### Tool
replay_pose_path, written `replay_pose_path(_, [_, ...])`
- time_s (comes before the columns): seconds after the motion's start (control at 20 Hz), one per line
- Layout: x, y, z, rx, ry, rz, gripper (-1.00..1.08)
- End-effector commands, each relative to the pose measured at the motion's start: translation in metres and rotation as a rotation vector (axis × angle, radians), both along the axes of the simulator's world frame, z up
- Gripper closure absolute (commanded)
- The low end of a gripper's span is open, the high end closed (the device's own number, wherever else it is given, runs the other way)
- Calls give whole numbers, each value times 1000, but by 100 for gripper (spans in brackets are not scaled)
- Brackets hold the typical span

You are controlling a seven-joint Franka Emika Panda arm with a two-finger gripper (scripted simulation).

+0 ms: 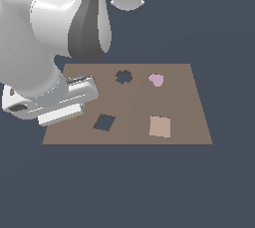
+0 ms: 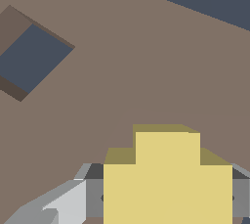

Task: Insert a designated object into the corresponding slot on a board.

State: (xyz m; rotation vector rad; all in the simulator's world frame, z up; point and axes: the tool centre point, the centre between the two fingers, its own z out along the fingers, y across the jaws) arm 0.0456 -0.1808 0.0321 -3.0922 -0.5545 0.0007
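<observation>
The yellow lobed block sits between my gripper's grey fingers, which press on both of its sides. In the exterior view my gripper is low over the brown board's near corner on the exterior view's left; the hand hides the block except for a thin yellow sliver. I cannot tell whether the block rests on the board or hangs just above it. The scalloped flower slot lies near the board's far edge, well away from my gripper and uncovered.
A dark square hole turned like a diamond lies just to the exterior view's right of my gripper and shows in the wrist view. A pink lumpy piece and a tan square piece sit on the board's right half.
</observation>
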Motion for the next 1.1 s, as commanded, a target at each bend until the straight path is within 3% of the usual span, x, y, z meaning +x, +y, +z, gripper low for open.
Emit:
replay_pose_path(0.0, [0,0,3,0,-1,0,108])
replay_pose_path(0.55, [5,10,1,0,0,94,108])
replay_pose_path(1.05, [13,43,3,0,-1,377,108])
